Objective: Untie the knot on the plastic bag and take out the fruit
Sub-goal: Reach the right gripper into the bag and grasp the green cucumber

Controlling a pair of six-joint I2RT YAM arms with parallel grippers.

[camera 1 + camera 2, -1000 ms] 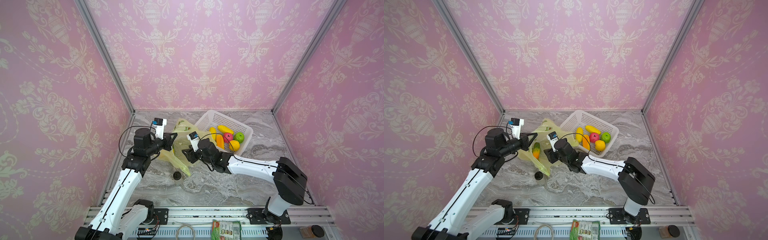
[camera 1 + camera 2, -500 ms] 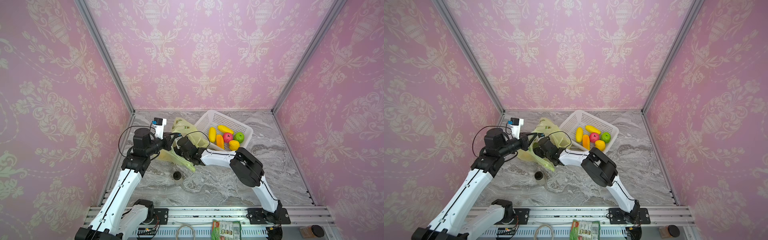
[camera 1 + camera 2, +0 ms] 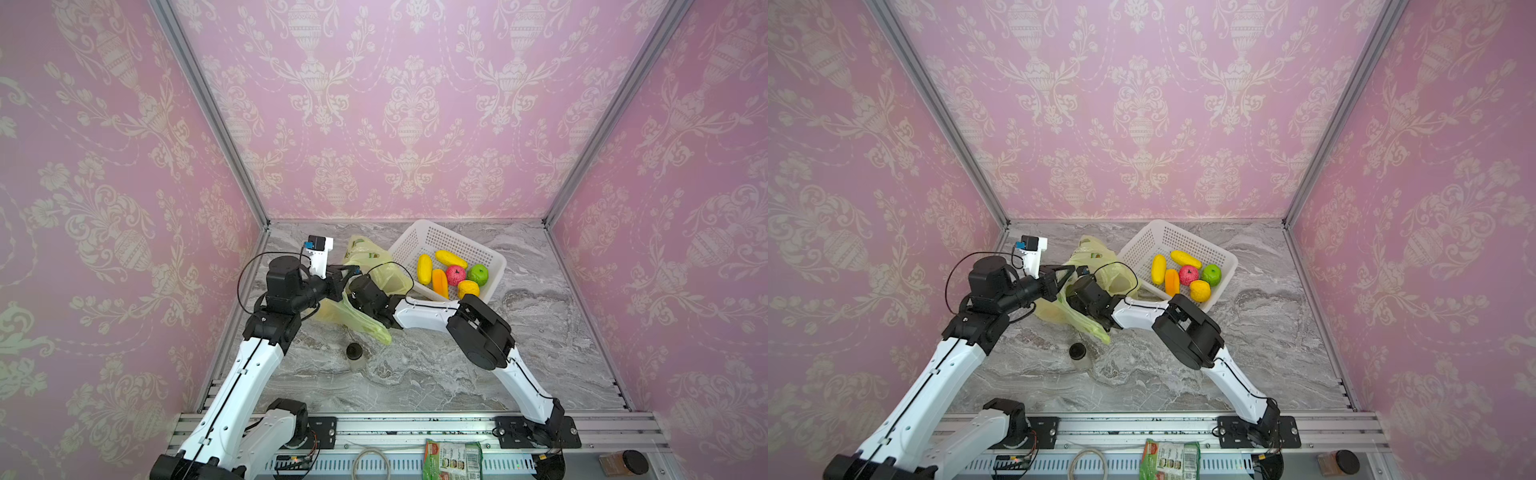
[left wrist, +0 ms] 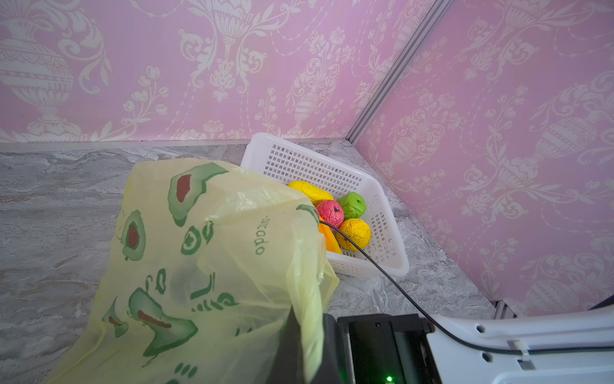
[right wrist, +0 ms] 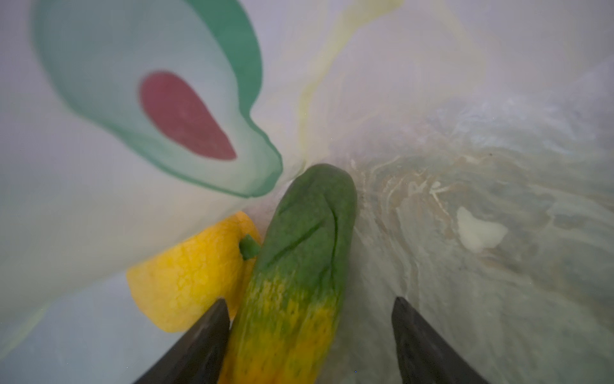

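The yellow-green plastic bag (image 3: 365,322) (image 3: 1059,309) (image 4: 199,249) lies left of the basket with its mouth held up. My left gripper (image 4: 310,335) (image 3: 353,272) is shut on a fold of the bag's rim. My right gripper (image 5: 309,302) is inside the bag and open, its fingers hidden by the plastic in both top views. A green-orange fruit (image 5: 299,266) lies between its jaws, against one finger and clear of the other. A yellow-orange fruit (image 5: 189,282) lies beside it. The knot is out of view.
A white perforated basket (image 3: 419,241) (image 3: 1150,237) (image 4: 299,163) at the back right holds several fruits, among them a pink-red one (image 3: 456,275). A small black-lidded jar (image 3: 354,355) stands in front of the bag. A green snack packet (image 3: 453,459) lies on the front rail.
My right gripper has moved down into the bag's mouth and has opened wider. The left gripper has kept its hold and has not moved.
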